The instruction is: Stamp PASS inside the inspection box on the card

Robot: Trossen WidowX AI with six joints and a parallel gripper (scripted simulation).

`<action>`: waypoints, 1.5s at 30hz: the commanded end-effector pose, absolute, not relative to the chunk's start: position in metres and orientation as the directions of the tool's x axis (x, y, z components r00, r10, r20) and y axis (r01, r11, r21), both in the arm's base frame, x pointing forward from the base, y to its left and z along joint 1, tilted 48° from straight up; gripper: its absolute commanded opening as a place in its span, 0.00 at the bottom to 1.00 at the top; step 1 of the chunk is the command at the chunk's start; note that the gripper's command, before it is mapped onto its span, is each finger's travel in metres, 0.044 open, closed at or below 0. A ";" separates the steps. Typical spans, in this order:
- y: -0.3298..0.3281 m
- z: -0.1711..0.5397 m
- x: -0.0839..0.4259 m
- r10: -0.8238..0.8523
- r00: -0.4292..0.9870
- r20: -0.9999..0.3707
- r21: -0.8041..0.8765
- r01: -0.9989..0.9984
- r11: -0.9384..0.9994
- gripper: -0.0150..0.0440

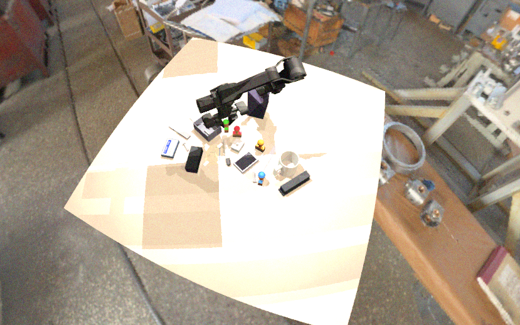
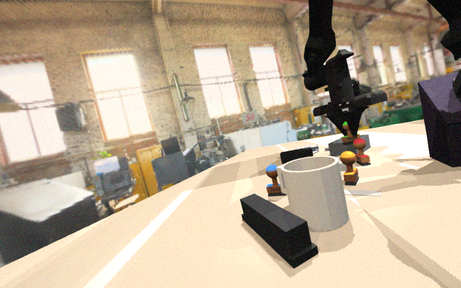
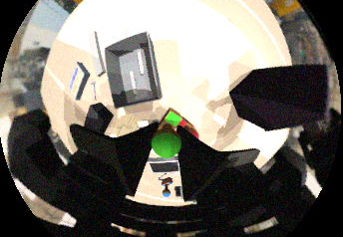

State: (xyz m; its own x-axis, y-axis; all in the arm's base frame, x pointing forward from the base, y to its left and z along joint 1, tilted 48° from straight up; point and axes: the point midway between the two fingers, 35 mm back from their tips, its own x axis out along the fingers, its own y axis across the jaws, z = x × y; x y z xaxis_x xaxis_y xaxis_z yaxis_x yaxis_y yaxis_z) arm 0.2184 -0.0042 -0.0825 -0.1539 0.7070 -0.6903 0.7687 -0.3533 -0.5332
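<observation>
Closest to the exterior camera is a long black bar-shaped block [image 1: 294, 183] [image 2: 278, 228], lying just in front of the pale grey cylindrical mug [image 1: 288, 163] [image 2: 314, 196], so I'll go by the mug. Left of it in that view there's a wooden stamp with a blue ball top [image 1: 261, 177] [image 2: 272, 180] [image 3: 167, 189], upright. Past the mug on the other side stands a wooden stamp with a yellow-orange ball top [image 1: 260, 145] [image 2: 348, 166], and beyond that a wooden one with a red ball top [image 1: 236, 131] [image 2: 361, 152] [image 3: 186, 126].

Well beyond the mug, the black gripper [image 1: 225, 121] [image 2: 349, 133] [image 3: 167, 126] points down, fingers pinching the wooden stamp with a green ball top [image 1: 226, 125] [image 2: 346, 134] [image 3: 166, 144]. Pretty sure that's the one for the job, but the lettering's too small to read. From above it's farther from the mug than the red one, near the open dark grey box [image 1: 207, 135] [image 2: 337, 148] [image 3: 159, 80]. Can't tell how high its base is, and any print on the card is too small to make out.
</observation>
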 end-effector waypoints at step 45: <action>-0.027 -0.064 0.227 0.705 -0.153 -0.692 -0.534 0.765 -0.359 0.69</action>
State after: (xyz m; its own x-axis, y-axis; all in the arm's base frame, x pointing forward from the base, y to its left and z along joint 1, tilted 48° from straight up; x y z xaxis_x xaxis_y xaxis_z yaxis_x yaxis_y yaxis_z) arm 0.2148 0.0045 -0.0893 -0.1773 0.7131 -0.6783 0.7543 -0.3442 -0.5590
